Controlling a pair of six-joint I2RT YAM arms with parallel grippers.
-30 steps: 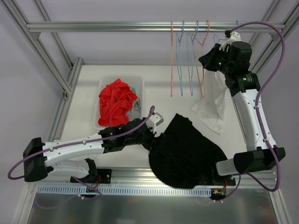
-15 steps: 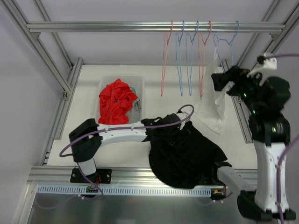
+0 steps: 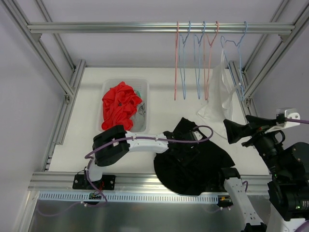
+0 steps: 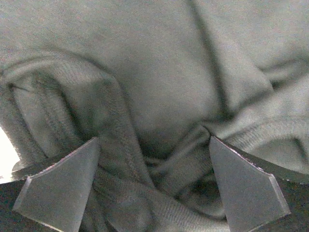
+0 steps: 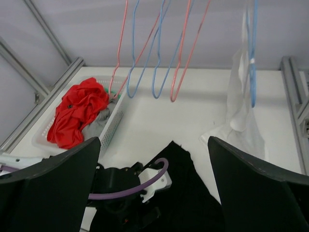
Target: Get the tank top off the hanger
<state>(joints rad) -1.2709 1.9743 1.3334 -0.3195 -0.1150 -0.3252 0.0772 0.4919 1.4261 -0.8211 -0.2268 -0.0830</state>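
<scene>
Tank top (image 3: 219,99) hangs from blue hanger (image 3: 237,46); right gripper (image 3: 233,131), spread and empty, should pinch a strap and slide it off. Left gripper (image 4: 152,188) gapes over black garment (image 3: 193,164).

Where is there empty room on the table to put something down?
The biggest bare patch of table lies between the bin of clothes and the white tank top, under the hangers. A thin strip runs left of the bin. The near side is crowded by the black garment and left arm.

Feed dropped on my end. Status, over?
Left gripper open on black garment. Right gripper open, empty. White tank top on blue hanger. Empty hangers alongside.
</scene>
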